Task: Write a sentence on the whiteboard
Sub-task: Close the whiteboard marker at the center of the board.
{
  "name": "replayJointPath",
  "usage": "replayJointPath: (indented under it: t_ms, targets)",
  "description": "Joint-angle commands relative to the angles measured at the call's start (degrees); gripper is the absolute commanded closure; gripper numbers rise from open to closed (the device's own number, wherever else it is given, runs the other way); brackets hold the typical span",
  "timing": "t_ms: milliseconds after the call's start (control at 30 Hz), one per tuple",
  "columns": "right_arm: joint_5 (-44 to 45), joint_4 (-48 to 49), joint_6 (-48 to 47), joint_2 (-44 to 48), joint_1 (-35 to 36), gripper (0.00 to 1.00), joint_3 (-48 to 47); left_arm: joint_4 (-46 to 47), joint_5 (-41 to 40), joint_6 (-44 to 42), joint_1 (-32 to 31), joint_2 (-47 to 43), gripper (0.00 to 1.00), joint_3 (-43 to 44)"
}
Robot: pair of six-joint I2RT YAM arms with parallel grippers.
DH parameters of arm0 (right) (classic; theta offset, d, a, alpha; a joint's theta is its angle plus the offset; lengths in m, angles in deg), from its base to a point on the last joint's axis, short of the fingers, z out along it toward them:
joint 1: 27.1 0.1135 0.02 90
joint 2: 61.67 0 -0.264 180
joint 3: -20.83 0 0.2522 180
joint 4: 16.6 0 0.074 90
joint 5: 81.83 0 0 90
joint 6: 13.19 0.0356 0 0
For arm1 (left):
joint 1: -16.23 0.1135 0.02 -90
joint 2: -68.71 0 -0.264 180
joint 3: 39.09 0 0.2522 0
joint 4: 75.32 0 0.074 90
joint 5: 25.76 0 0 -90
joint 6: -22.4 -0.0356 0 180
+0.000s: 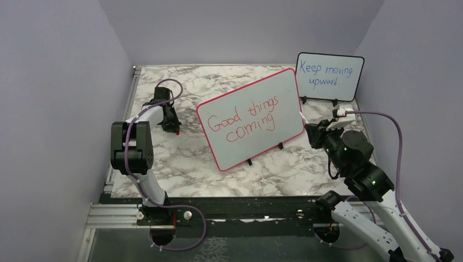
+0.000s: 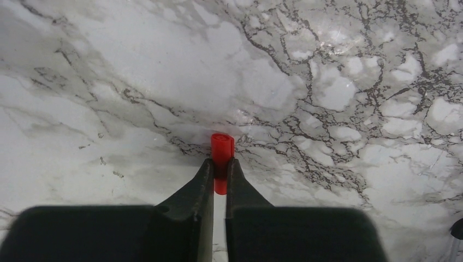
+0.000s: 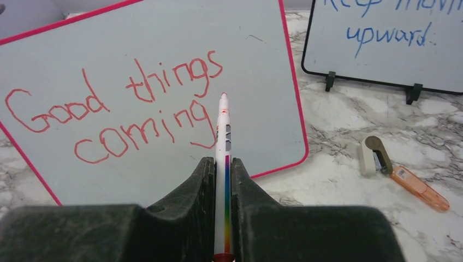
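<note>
We log the whiteboard standing mid-bench, with the sentence on it. The right tool, the nearer one, is clamped on the pen; the pen's long axis points at the board. The left tool, by the left edge, pinches the red cap.

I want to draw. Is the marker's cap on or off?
Off. The marker shows a bare tip; the left gripper pinches the red cap.

Robot lab test cell.
Plain lilac walls rise beyond the jaws; a marble-patterned table lies under them, aluminium rails behind.
</note>
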Motion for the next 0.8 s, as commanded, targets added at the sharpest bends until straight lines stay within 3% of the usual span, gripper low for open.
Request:
replayJointPath:
  t_ms: [0, 400, 767]
  targets:
    - [-6.3, 2.1, -2.1, -1.1, -0.2, 0.99, 0.3, -1.1, 0.0, 0.4, 0.3, -4.1, 1.0, -2.9]
    - [-19.7, 7.3, -2.3, -6.1, -0.2, 0.99, -0.1, 0.5, 7.6, 6.2, 0.3, -27.0, 1.0, -9.5]
    - [-29.9, 25.4, -0.2, -9.3, 0.5, 0.99, 5.6, 3.7, 13.3, 20.0, 0.3, -52.0, 1.0, -12.4]
